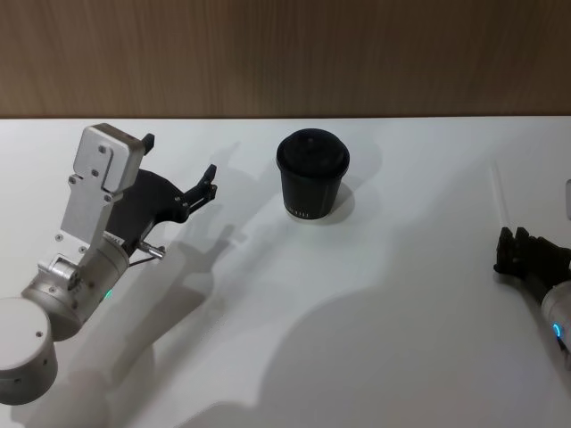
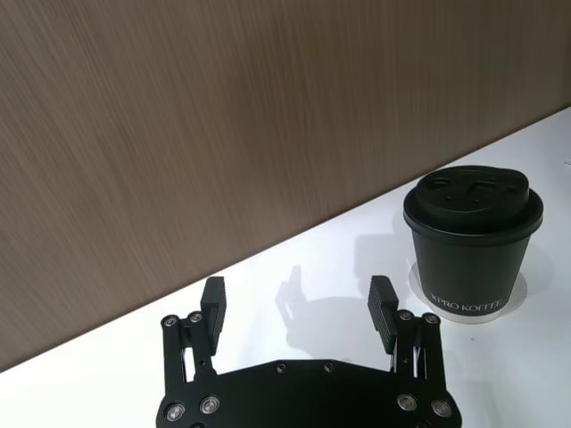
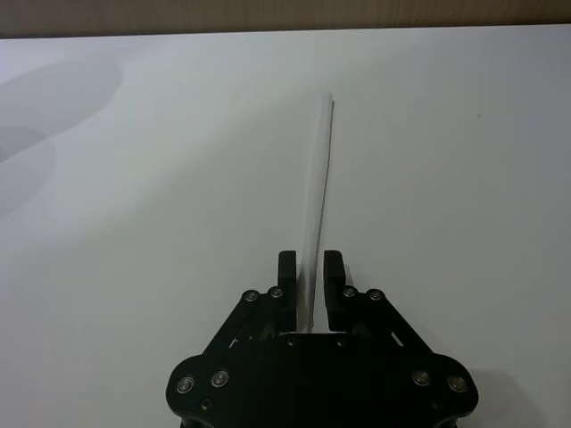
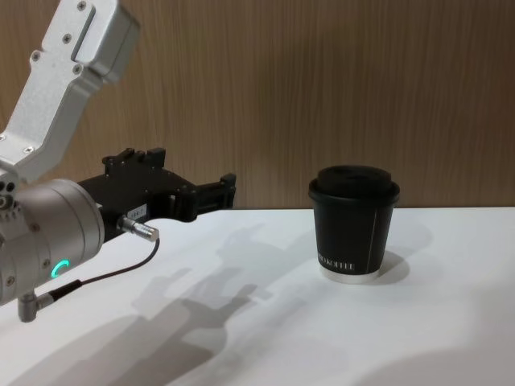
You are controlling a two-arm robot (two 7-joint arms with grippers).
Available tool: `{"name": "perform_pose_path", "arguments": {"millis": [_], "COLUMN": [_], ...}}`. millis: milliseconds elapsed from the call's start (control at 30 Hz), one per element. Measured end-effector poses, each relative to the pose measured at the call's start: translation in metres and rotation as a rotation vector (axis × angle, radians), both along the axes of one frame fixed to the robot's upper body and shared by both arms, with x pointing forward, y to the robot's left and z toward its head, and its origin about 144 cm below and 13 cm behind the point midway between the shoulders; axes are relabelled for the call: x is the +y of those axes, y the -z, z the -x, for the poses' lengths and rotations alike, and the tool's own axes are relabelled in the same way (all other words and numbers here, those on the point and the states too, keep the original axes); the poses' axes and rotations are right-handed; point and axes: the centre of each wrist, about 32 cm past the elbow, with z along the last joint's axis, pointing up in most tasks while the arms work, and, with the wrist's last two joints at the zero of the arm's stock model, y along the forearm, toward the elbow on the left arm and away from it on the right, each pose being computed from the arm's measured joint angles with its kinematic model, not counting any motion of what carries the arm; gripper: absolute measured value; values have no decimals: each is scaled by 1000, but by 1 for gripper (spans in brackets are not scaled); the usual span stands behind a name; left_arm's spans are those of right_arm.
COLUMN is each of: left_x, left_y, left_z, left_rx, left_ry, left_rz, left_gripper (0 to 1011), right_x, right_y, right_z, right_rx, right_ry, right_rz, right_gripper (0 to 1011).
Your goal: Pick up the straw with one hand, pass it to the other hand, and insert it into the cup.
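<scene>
The white straw [image 1: 501,194] lies flat on the white table at the far right, pointing away from me. My right gripper [image 1: 512,237] sits low at the straw's near end. In the right wrist view its fingers are still slightly apart around the straw [image 3: 318,187], which runs out from between them across the table; the right gripper [image 3: 310,266] is closing on that end but does not grip it yet. The black lidded cup [image 1: 312,176] stands upright at the table's middle back. My left gripper [image 1: 179,159] hovers open and empty to the left of the cup [image 4: 352,225], pointing toward it.
A wood-panelled wall [image 1: 285,53] runs along the table's far edge. A thin black cable with a metal plug [image 4: 137,229] hangs from the left arm. Bare white table [image 1: 357,303] spreads between the two arms.
</scene>
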Motion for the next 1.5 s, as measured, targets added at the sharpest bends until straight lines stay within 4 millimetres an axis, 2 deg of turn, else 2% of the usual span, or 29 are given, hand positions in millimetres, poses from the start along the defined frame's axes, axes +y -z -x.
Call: {"name": "perform_pose_path", "arguments": {"millis": [933,1500], "left_x": [0,0], "left_y": [0,0], "left_z": [0,0], "left_rx": [0,0], "left_ry": [0,0], "left_rz": [0,0], "left_gripper": [1003,1003], "right_x": [-1,-6], "right_y": [2,-1], "right_z": [1,1], "right_rx": [-14,-163], "right_ry": [-11,-56], "right_rz": [12,80], "right_gripper": [30,1]}}
